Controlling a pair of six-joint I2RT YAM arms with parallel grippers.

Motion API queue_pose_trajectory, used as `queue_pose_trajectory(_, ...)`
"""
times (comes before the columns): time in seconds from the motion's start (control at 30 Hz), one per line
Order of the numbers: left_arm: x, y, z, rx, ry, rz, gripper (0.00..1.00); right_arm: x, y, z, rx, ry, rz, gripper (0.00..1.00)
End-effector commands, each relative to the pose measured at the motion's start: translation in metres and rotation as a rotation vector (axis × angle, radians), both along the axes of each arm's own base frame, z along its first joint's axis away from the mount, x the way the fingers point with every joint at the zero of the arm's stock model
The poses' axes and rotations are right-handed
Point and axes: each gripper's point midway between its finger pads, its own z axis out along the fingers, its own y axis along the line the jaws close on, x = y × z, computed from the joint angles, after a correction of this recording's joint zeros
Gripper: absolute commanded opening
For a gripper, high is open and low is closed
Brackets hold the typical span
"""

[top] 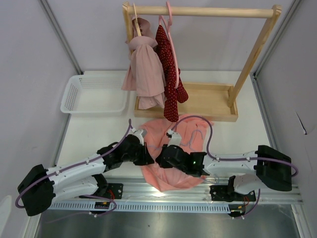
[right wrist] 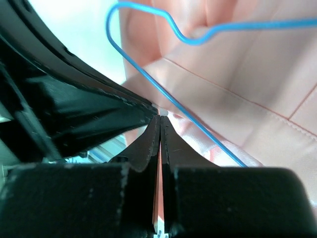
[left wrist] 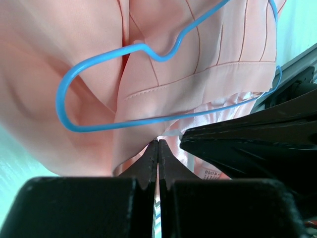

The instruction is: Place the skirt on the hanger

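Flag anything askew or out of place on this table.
The skirt lies crumpled on the table in front of the arms. Its near edge spills over the table's edge onto the rail. The hanger lies loose on top of the fabric and carries nothing.

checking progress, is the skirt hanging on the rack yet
No, the skirt lies spread on the table in front of the wooden rack.

Soft matt cloth skirt (left wrist: 208,49), thin glossy blue wire hanger (left wrist: 99,58), pale bare wood rack (top: 198,11)
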Motion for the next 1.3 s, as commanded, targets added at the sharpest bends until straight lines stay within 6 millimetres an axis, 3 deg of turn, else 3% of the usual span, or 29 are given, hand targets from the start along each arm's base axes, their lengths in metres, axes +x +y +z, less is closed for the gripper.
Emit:
queue_pose_trajectory(0.0, -0.001, 0.001, 0.009, -0.010, -0.044, -0.047, 0.00, 0.010, 0.005, 0.016, -0.024, -0.035, -0.008, 0.00)
queue_pose_trajectory(0.17, 0.002, 0.003, 0.018, -0.008, -0.082, -0.047, 0.09, 0.010, 0.007, 0.009, -0.051, -0.021, -0.007, 0.00)
queue_pose_trajectory(0.27, 0.004, 0.004, 0.027, -0.022, -0.113, -0.042, 0.19, 0.011, 0.006, 0.007, -0.064, -0.017, -0.009, 0.00)
queue_pose_trajectory(0.57, 0.008, 0.007, 0.041, -0.021, -0.178, -0.062, 0.33, 0.012, 0.008, 0.005, -0.074, -0.006, -0.005, 0.00)
queue_pose_trajectory(0.97, 0.009, 0.006, 0.067, -0.020, -0.334, -0.110, 0.36, 0.017, 0.021, 0.017, -0.064, 0.027, -0.002, 0.00)
queue_pose_trajectory(1.27, 0.007, 0.002, 0.057, 0.128, -0.430, -0.103, 0.37, 0.016, 0.029, 0.014, -0.073, 0.071, 0.012, 0.00)
